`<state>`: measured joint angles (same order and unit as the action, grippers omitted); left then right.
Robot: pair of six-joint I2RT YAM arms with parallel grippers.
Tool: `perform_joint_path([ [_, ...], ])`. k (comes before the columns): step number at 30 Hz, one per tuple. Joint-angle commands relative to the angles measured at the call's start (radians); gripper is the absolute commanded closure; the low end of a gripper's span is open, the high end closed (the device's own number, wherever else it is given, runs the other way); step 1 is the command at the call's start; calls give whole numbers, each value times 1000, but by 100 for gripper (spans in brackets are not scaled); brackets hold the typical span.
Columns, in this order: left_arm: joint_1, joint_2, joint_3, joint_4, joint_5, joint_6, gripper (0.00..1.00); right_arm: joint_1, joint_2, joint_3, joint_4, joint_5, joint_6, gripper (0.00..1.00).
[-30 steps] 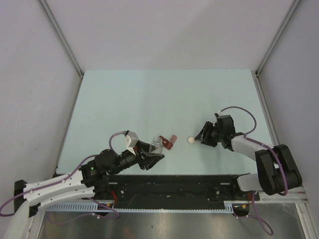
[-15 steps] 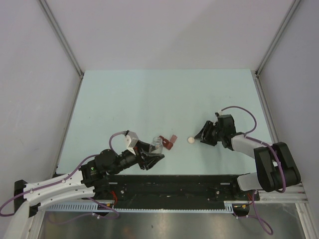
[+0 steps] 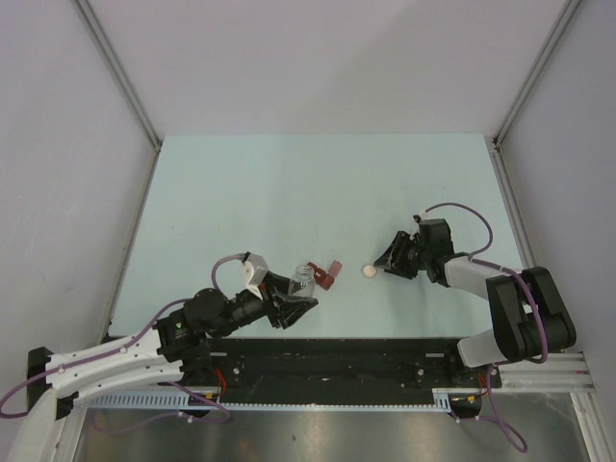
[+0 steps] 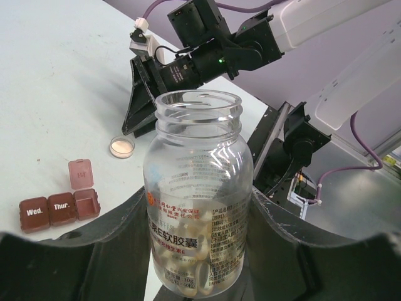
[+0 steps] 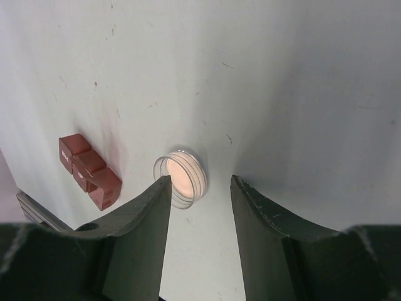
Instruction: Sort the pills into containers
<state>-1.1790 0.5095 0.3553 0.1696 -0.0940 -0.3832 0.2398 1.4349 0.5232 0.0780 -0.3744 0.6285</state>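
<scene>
My left gripper (image 3: 296, 295) is shut on a small clear bottle (image 4: 197, 188) and holds it upright with its mouth open. Pale tan pills (image 4: 188, 276) lie in its bottom. The dark red pill box (image 4: 59, 210) lies on the table just beyond the bottle, with one end lid (image 4: 81, 174) flipped open. It also shows in the top view (image 3: 327, 275) and the right wrist view (image 5: 88, 169). My right gripper (image 5: 200, 180) is open and empty. It sits low over the table, just right of the cream bottle cap (image 5: 182, 179).
The cap (image 3: 368, 272) lies between the pill box and my right gripper (image 3: 388, 265). The pale table (image 3: 289, 192) has grey walls at the back and sides. A black rail (image 3: 337, 361) runs along the near edge.
My right gripper has shifted slightly toward the far side, still next to the cap. The left arm, bottle, pill box and cap have not moved.
</scene>
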Motion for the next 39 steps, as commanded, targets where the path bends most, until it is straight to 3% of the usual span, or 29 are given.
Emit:
perform_joint_path([
  [1,-4,-11,5,38,10,6,100,-2,48,-22,-107,65,-36,51],
  [25,-4,-34,-9,38,8,3,100,30,70,0,-135,92,-49,49],
  [37,-4,-35,-10,38,7,4,100,30,70,0,-142,95,-46,55],
  [38,-2,-35,-9,38,7,4,100,30,71,0,-139,94,-49,90],
  [39,-4,-34,-9,38,7,4,100,29,73,0,-144,104,-43,100],
])
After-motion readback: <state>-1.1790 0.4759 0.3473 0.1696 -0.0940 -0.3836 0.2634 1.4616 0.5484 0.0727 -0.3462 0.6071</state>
